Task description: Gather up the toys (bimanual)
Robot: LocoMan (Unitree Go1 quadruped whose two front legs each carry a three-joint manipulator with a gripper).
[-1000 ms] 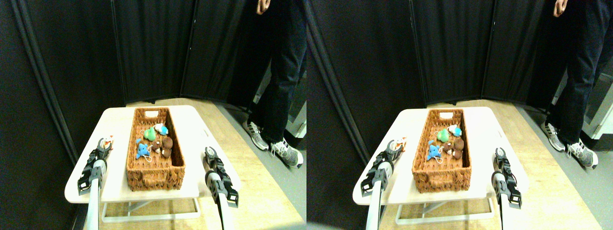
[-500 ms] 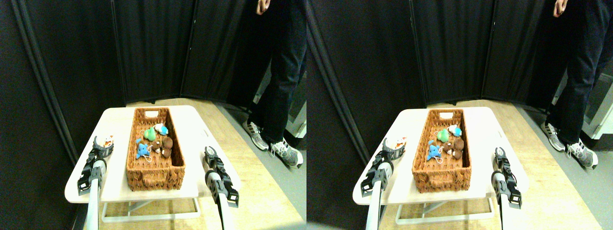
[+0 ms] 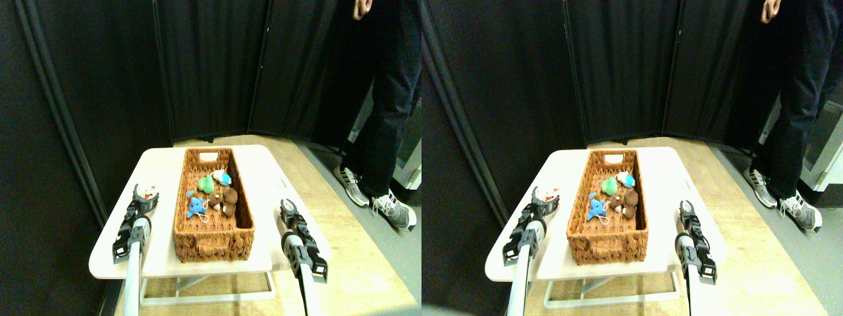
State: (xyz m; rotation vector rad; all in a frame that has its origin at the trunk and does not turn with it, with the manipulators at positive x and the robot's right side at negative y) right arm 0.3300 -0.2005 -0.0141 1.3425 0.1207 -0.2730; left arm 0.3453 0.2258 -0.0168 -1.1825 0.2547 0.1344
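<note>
A small orange-and-white plush toy (image 3: 149, 191) lies on the white table (image 3: 263, 172), left of the long wicker basket (image 3: 212, 238). My left gripper (image 3: 143, 198) is open at this toy, its fingers on either side of it. Inside the basket lie a blue toy (image 3: 195, 206), a green toy (image 3: 206, 184), a white-teal toy (image 3: 222, 176) and brown toys (image 3: 226, 199), some with white strings. My right gripper (image 3: 287, 208) hovers over the table's right edge, to the right of the basket, with nothing in it.
A person in dark trousers and striped sneakers (image 3: 375, 131) stands on the floor at the back right. Black folding screens (image 3: 211, 66) close off the back and left. The table's left edge runs close beside my left arm.
My left arm has shifted slightly to the right and towards the orange-and-white toy. The toy, the basket and my right arm have hardly moved.
</note>
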